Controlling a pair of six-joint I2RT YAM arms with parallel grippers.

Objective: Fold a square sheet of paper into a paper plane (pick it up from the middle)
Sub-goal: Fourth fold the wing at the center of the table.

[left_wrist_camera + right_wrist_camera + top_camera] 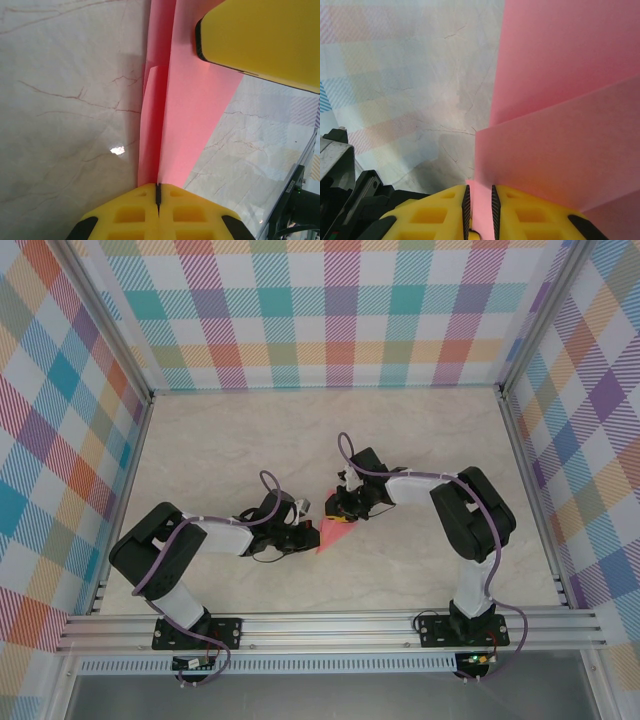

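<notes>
My left claw (158, 192): pinched tight shut on the near edge of the pink paper (185, 115), right where a fold line comes in.
My right claw (479, 200): narrow, with a thin bit of the paper between the fingers. So it holds the paper too.
Where the paper is: near the middle of the table (220, 450), a little toward 6 o'clock, between my two claws. My left claw is at its 9 o'clock. My right claw is at its 1 o'clock.
Paper shape: not a flat square now. It has folds, and I see layers on top of each other. From above it looks like a thin point aiming at 6 o'clock.
On the table or up: I cannot tell if the paper touches the table.
Step, my guess: I am pressing or making one of the long folds of the plane. The plane is partly made, not done.
How to do it well: move both claws together and slowly, so the paper stays straight between them. Do not pull the claws apart hard. Line up the edges first, then press along the fold.
What could go wrong: thin paper can rip, slip out, or bend in the wrong place if one claw twists.
</notes>
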